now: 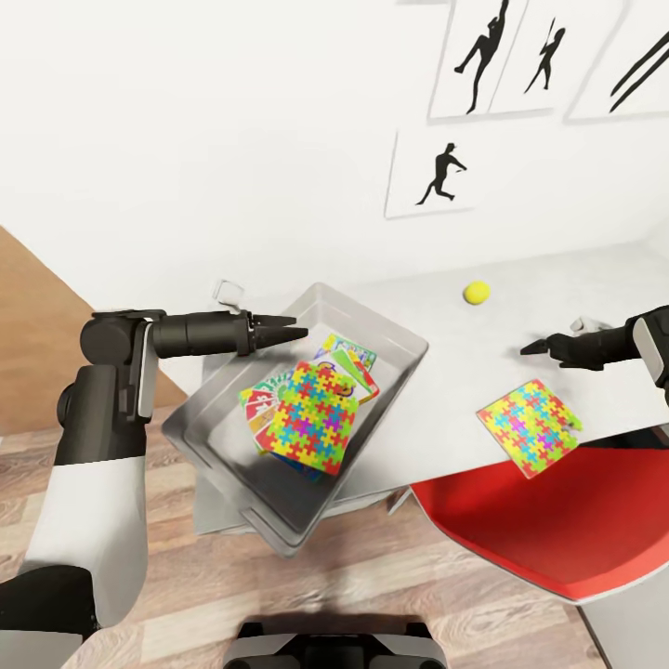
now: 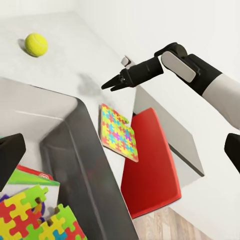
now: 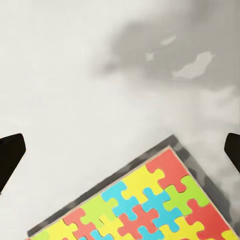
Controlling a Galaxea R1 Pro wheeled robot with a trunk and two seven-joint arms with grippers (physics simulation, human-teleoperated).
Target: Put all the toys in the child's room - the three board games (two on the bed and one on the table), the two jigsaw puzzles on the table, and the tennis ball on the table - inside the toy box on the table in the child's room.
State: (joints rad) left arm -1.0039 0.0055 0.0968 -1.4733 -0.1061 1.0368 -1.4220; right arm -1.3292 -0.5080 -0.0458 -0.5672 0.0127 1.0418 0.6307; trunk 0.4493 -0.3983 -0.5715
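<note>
Second puzzle next, ball after

The table [image 1: 483, 362] holds the toy box [image 1: 218, 437], where one puzzle tops the games; the other puzzle [image 1: 530, 426] lies at the front edge, the ball [image 1: 477, 293] behind. I'd lower my empty, wide-open right gripper [image 1: 536, 348] squarely over that puzzle. Left gripper [image 1: 295, 332] looks wide open, empty. The boxes underneath are mostly hidden.
</note>
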